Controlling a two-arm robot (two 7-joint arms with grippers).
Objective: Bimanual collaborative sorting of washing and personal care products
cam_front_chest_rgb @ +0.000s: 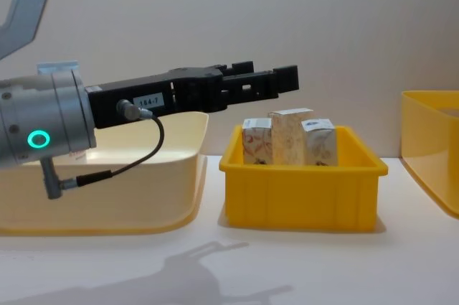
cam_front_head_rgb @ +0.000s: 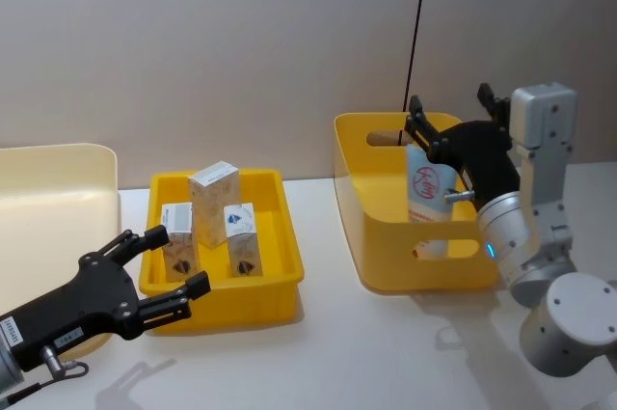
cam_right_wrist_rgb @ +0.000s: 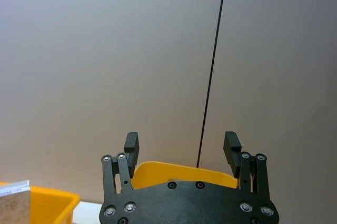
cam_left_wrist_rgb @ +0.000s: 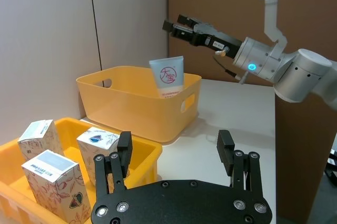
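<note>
Right, the right gripper (cam_front_head_rgb: 450, 101) is hovering in the upper right of the head view, just above the deep yellow plastic bin with handle cut-outs (cam_front_head_rgb: 352, 154), its fingers spread wide and carrying nothing. The tall pale-blue squeeze tube with the red circular logo (cam_front_head_rgb: 424, 188) is standing upright inside that bin, directly under the gripper.

Down in the lower left, the left gripper (cam_front_head_rgb: 178, 260) is hanging splayed and empty too, pointing at the shallow yellow plastic tray (cam_front_head_rgb: 231, 312), where the small white-and-beige patterned cartons (cam_front_head_rgb: 214, 200) are standing upright.

I'm reading this as a pause between placements, with the cartons sitting in their own container. The next move is calling for the right arm to reach down into the deep bin for the tube, while the left arm stays put over the tray.

Counting up: two tubes, three cartons, two yellow containers, and one cream plastic tub (cam_front_head_rgb: 58, 198) at the left edge.
</note>
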